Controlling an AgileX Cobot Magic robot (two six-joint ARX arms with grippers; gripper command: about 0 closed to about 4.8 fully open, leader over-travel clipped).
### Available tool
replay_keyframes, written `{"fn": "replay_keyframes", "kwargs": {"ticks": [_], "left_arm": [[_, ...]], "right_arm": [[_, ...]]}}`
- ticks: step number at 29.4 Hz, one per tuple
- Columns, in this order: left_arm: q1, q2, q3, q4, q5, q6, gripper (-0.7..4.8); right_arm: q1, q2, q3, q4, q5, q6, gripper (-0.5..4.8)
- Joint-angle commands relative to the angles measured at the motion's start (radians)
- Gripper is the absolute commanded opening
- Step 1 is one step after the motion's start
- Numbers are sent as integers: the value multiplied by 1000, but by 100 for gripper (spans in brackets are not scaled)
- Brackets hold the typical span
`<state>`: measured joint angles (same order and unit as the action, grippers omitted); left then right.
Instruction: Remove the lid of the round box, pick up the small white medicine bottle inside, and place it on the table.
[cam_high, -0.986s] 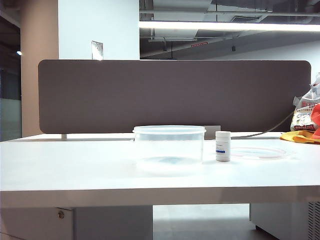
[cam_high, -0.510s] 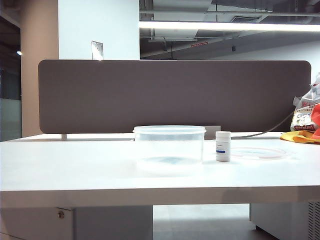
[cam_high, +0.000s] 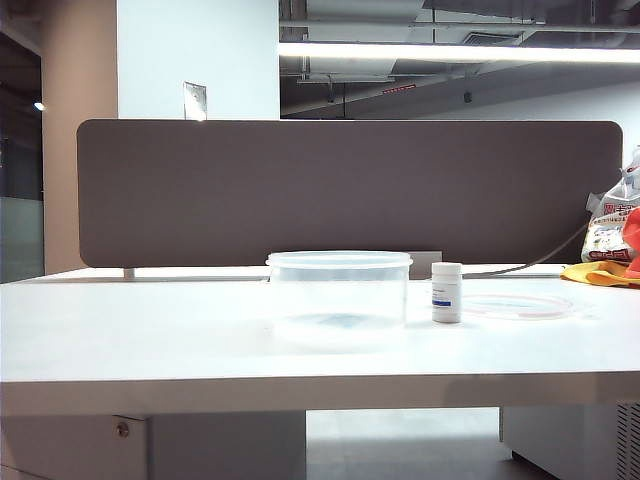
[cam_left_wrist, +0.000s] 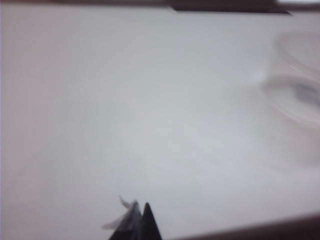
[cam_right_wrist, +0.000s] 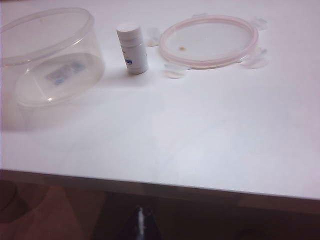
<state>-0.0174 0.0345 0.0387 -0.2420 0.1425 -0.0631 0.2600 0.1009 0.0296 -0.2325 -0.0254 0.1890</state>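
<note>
The clear round box (cam_high: 339, 295) (cam_right_wrist: 50, 55) stands open on the white table (cam_high: 150, 330) with nothing in it. The small white medicine bottle (cam_high: 446, 291) (cam_right_wrist: 133, 48) stands upright on the table just right of the box. The lid (cam_high: 520, 306) (cam_right_wrist: 208, 41) lies flat further right. In the left wrist view the box (cam_left_wrist: 297, 80) is a blurred shape far from my left gripper (cam_left_wrist: 140, 215), which is shut and empty near the table's front. My right gripper (cam_right_wrist: 144, 220) is shut and empty, back beyond the table's front edge. Neither gripper shows in the exterior view.
A dark grey divider panel (cam_high: 350, 190) runs along the back of the table. A bag and orange-yellow cloth (cam_high: 612, 250) sit at the far right with a cable leading to them. The table's front edge (cam_right_wrist: 165, 189) lies between the right gripper and the objects.
</note>
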Motion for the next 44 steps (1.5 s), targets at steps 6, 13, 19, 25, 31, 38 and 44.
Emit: {"fn": "replay_keyframes", "kwargs": {"ticks": [6, 13, 19, 25, 31, 38, 44], "left_arm": [[87, -31, -32, 91, -59, 12, -5], [82, -31, -32, 79, -79, 68, -5], [82, -31, -32, 83, -78, 78, -5], [82, -31, -32, 79, -76, 74, -5], [82, -31, -32, 79, -76, 74, -5], [82, -31, -32, 79, -76, 74, -5], [82, -31, -32, 79, -76, 74, -5]], "right_arm": [[0, -1, -2, 5, 5, -3, -8], [0, -3, -2, 6, 5, -3, -8], [0, -3, -2, 6, 5, -3, -8], [0, -4, -2, 6, 5, -3, -8], [0, -5, -2, 6, 5, -3, -8], [0, -5, -2, 5, 8, -70, -8], [-163, 0, -5, 141, 32, -217, -8]]}}
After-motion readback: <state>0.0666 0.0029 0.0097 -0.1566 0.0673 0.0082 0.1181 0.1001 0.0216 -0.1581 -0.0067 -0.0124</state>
